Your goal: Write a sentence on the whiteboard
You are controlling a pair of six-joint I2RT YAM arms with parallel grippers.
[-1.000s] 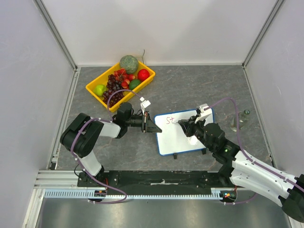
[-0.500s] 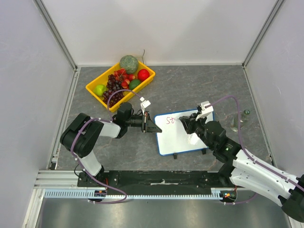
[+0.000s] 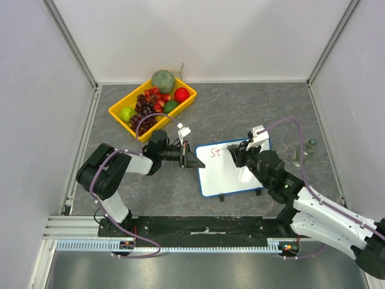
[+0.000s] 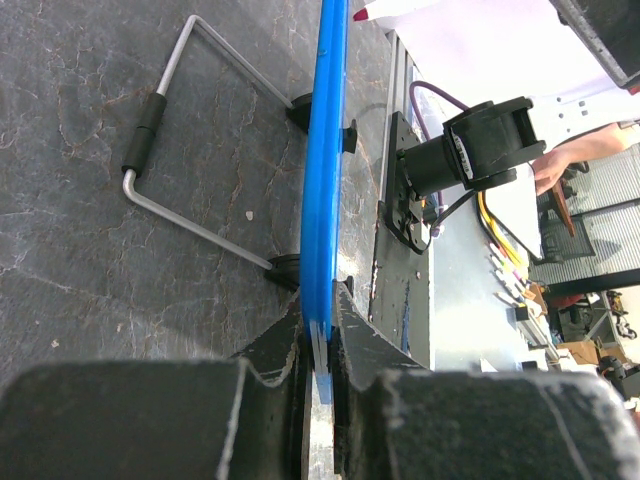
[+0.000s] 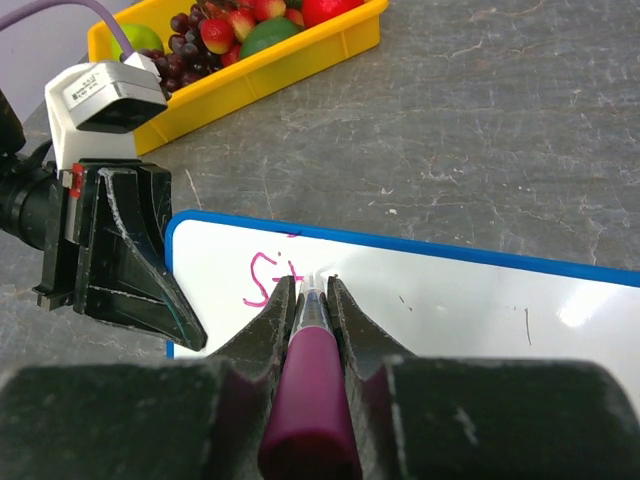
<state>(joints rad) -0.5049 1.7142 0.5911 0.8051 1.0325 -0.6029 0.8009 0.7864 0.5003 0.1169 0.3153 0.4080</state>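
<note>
Whiteboard [image 3: 231, 174]: stands tilted on the worktop [image 3: 252, 111], between the two hands, a little skewed, blue rim all round.
Left hand [image 3: 194, 158]: clenched on the whiteboard's left edge; in the left wrist view the blue rim runs straight between the two fingertips, and both touch it.
Right hand [image 5: 315, 287]: over the whiteboard's far half, grasping a marker [image 5: 306, 400] with a pink-purple body. The fingers close tight along both sides of the barrel.
Marker tip: down at the white surface, just right of the written strokes.
Sentence [image 5: 266, 278]: only its beginning shows, pink-red strokes reading about "St", near the whiteboard's far left corner. The rest of the white face is bare but for a few small dark specks.
Wire leg [image 4: 160, 120]: a bent metal wire with a black sleeve, jutting from the whiteboard's underside onto the worktop, seen from the left wrist.
Worktop: grey, stone-patterned, matt.
Yellow tray [image 3: 118, 116]: well beyond the whiteboard's far left corner, set at an angle, holding fruit [image 3: 146, 107]: dark grapes, strawberries, green and red round ones, a greyish melon.
Walls [image 3: 198, 36]: pale plain panels beyond the whiteboard on the far, left and right sides, joined by aluminium posts.
</note>
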